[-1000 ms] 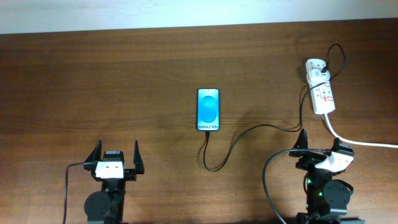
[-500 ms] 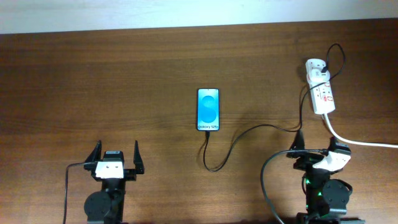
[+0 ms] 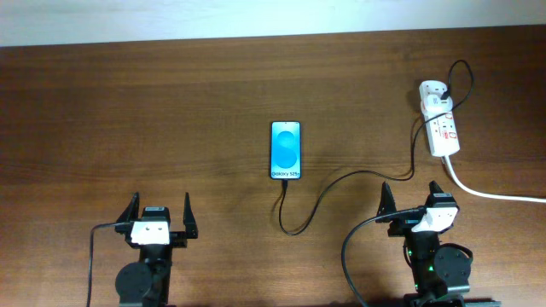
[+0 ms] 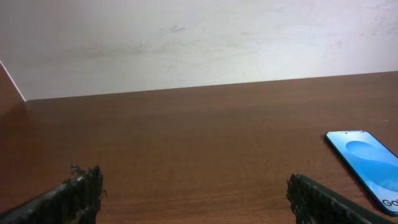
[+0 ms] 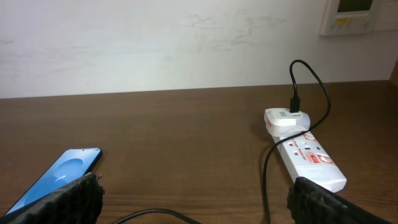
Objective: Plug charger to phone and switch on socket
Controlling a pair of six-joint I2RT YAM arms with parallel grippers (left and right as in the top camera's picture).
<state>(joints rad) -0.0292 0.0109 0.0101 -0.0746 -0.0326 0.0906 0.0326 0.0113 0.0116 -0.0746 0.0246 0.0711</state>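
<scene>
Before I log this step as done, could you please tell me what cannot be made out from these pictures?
Whether the charger tip is seated in the phone: too small overhead; cut by the frame edge in the left wrist view; behind the right claw's finger in the right wrist view.
Switch position on the socket: too small overhead and from the right wrist.

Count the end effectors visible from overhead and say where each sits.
2. The left end effector sits front-left; the right end effector sits front-right, short of the socket. None seems hidden.

Lit phone [image 3: 286, 150] flat, charger [image 3: 367, 173] reaching its base, socket [image 3: 442, 130] right
</scene>
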